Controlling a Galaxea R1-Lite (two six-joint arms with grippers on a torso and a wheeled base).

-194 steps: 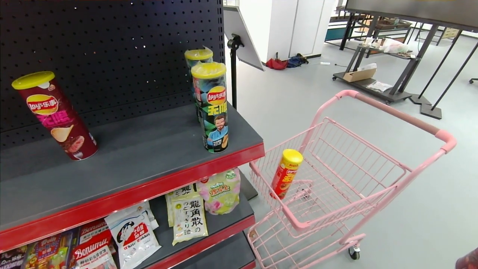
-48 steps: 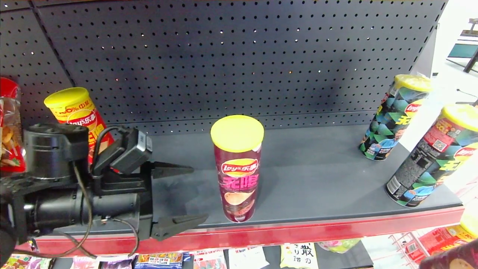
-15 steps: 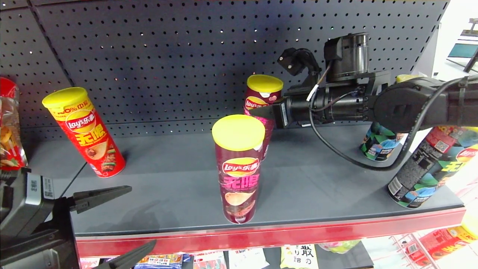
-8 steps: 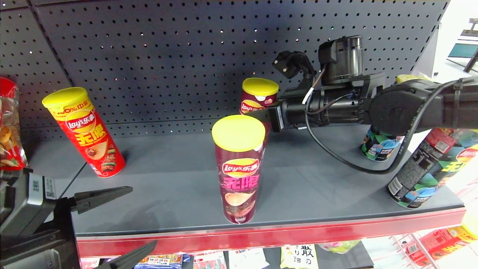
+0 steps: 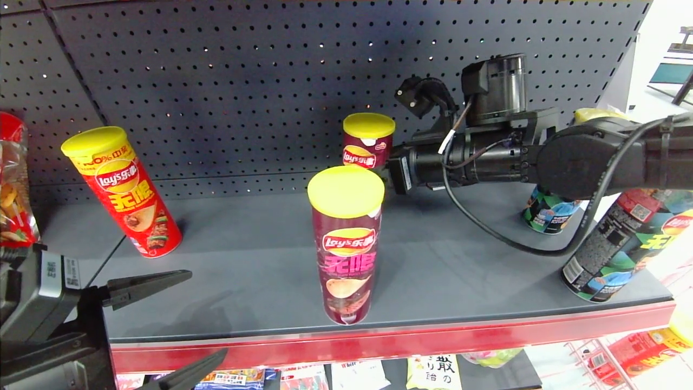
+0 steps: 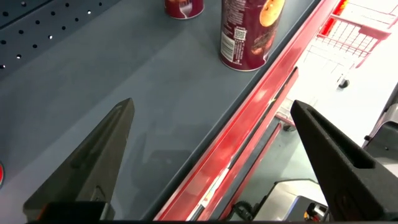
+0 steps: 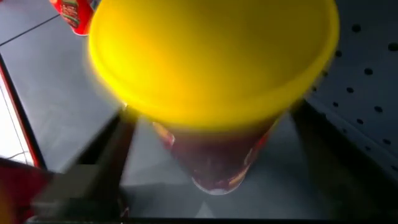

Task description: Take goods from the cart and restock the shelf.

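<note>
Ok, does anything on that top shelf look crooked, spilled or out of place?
Nothing spilled or damaged. The rear maroon can is set free now: the right gripper has let go of it behind the front maroon can. The red can and the green cans seem to lean outward; I can't tell if they truly tilt.

I see a dark pegboard (image 5: 243, 81) rising along the back edge of the shelf (image 5: 433, 271). A red snack bag (image 5: 13, 184) sits at its left edge. Below the front edge, flat packets (image 5: 441, 369) lie in a row.
</note>
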